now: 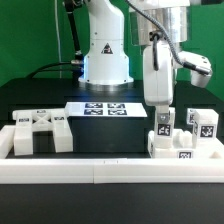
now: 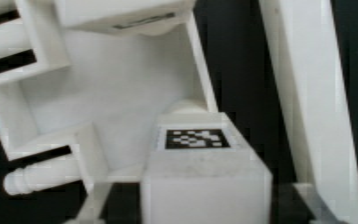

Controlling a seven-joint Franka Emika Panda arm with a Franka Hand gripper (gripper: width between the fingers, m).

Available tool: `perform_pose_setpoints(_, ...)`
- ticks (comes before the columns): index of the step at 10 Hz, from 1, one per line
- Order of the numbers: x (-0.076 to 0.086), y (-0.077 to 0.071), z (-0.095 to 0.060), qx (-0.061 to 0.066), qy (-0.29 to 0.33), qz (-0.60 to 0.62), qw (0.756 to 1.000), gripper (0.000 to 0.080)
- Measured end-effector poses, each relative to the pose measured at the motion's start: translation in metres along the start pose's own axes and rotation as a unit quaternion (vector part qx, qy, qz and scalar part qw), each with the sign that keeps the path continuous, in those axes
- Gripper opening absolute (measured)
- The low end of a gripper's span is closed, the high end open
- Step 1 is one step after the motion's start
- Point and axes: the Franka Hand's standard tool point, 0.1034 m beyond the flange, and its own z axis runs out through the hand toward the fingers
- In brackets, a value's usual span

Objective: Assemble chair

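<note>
While pincer point(image 1: 160, 120) sits low on the parts cluster at exterior view's right, jaws are partly spread, can't tell if moving. Wrist view gives a tagged block point(image 2: 197, 165) close up, plus a large white frame part and a long white rail beside it. The chair point(image 1: 185, 140) is not assembled: loose white pcs on desk point(image 1: 110, 135), near side, just behind border rail point(image 1: 100, 172). Lone pc point(image 1: 40, 132) at exterior view's left, well apart. Marker board point(image 1: 103, 107) centre, farther back. Judgement: keep pincer vertical, centre the block btwn fingers, confirm hold before lifting. Tilt may jam it vs neighbours.

Claw point(image 1: 163, 116) low among chair parts point(image 1: 190, 148), exterior view's right; marker board point(image 1: 104, 108) centre.
</note>
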Motion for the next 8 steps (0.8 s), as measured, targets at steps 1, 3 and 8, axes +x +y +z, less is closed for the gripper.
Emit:
perform_pose_setpoints(1, -0.0002, 0.0001, 0.0001, 0.000, 0.000, -0.013, 1.000, 0.0540)
perform_pose_setpoints(3, -0.0001, 0.0001, -0.0001, 0.000, 0.000, -0.046, 0.999, 0.0626)
perform_pose_setpoints(8, -0.0045, 0.0037, 0.0013, -0.005, 0.001, -0.298, 0.954, 0.0649)
